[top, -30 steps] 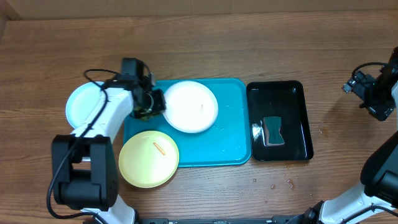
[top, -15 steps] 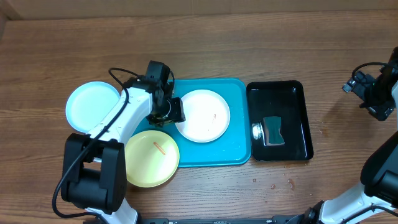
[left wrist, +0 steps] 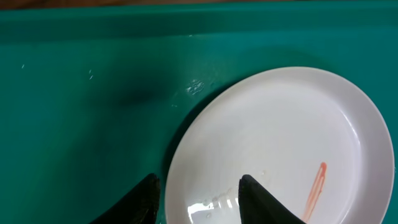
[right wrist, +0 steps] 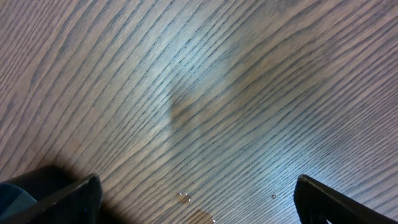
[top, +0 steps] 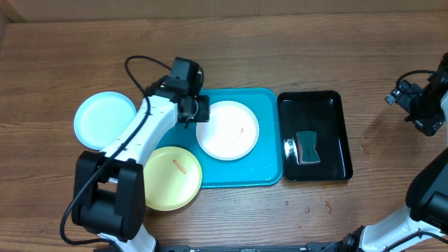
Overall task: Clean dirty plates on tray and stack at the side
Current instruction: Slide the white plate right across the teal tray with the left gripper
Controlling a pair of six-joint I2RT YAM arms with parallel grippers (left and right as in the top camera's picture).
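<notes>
The wooden tabletop carries the turquoise tray, with a black tray just beside its right edge; the white plate lies on the turquoise tray, the yellow-green plate overlaps its lower-left corner, the mint-blue plate sits on bare wood to its left; a sponge rests in the black tray; the left fingers stand released, straddling the white plate's rim; the right fingers gape over bare wood.

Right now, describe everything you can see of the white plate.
The white plate is round, shallow and glossy, with a low raised rim and a thin orange streak right of its centre. It lies flat near the middle of the blue tray. The left gripper hangs open astride its left rim; whether they touch cannot be told.
</notes>
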